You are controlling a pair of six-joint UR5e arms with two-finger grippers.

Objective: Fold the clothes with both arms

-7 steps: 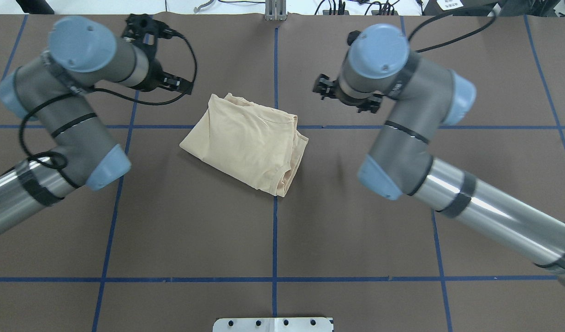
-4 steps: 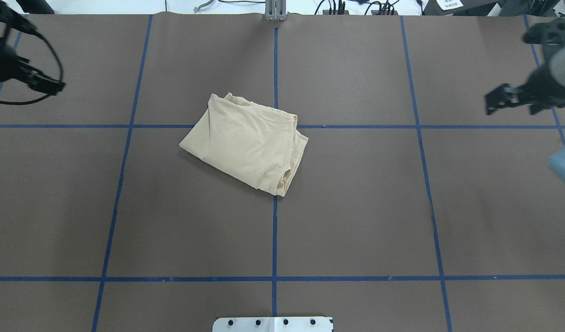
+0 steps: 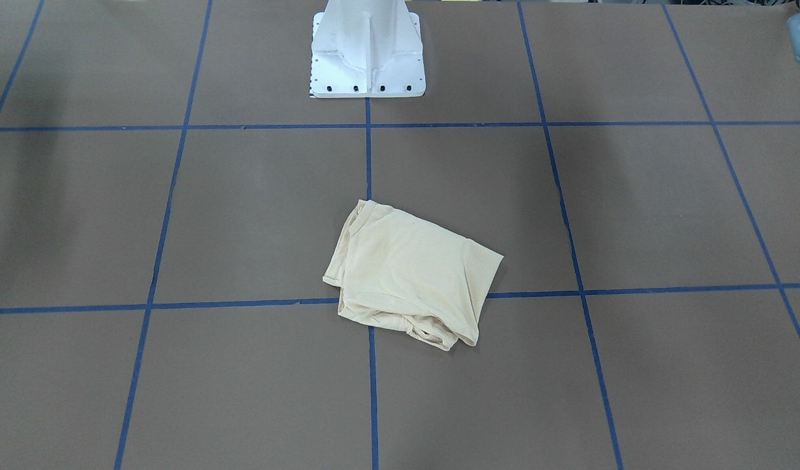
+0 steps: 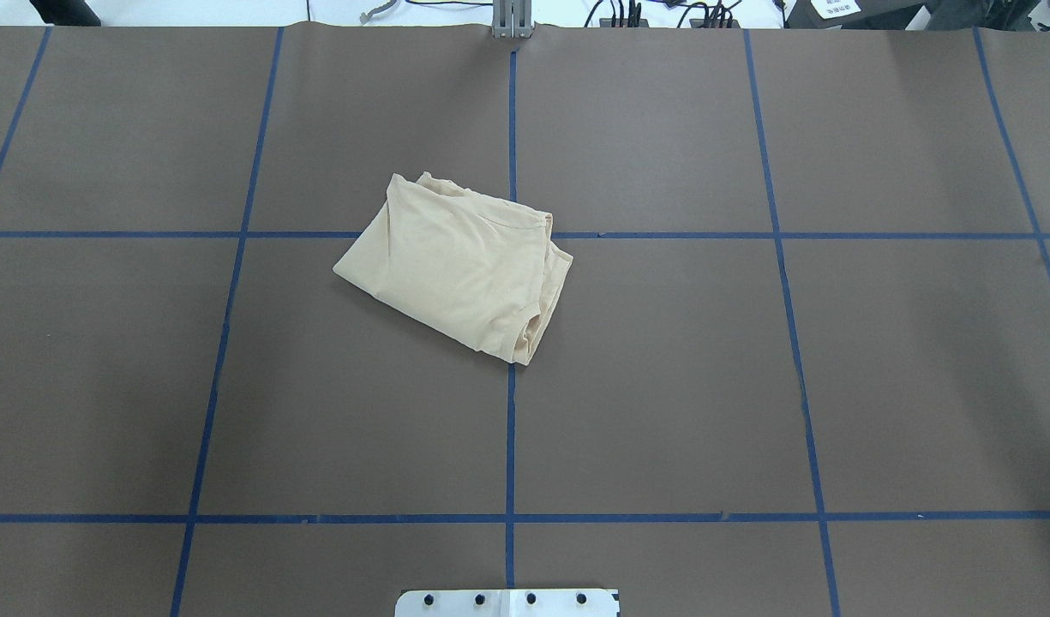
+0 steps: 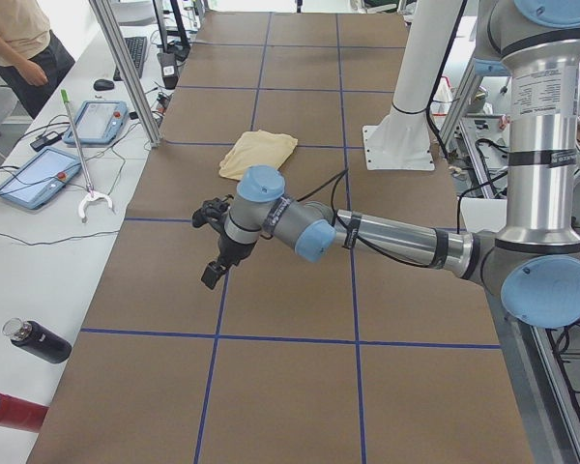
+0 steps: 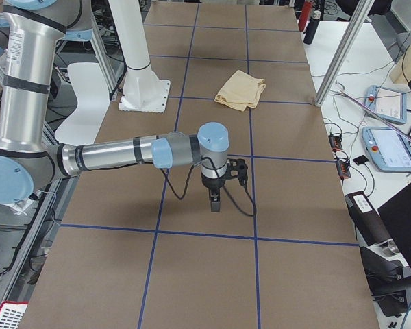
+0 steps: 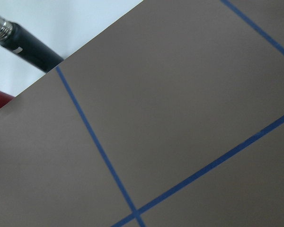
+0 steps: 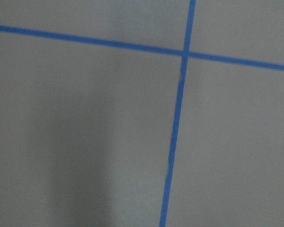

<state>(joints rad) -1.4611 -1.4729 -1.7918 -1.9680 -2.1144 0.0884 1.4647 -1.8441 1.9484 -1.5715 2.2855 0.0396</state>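
The left gripper (image 5: 211, 275) hangs over the bare surface (image 4: 662, 386) toward the robot's left end, and the right gripper (image 6: 214, 203) does likewise toward the right end. Only the side views show them, so I cannot tell whether either is spread or pressed together. No cloth hangs from either.

The left arm (image 5: 396, 237) and right arm (image 6: 109, 156) reach out well above the surface, both well apart from the shirt (image 4: 456, 270). It lies near the middle of the surface as a compact bundle, skewed to the tape lines (image 4: 511, 428), with loose edges at one end.

Judged from this, the folding looks done or nearly so. Any further move would call for both grippers to come back in and square those loose edges.

The overhead and front views show the shirt but no gripper. The side views show both. The wrist views show only surface and tape, and the left one also catches a bottle (image 7: 28, 45) off the edge.
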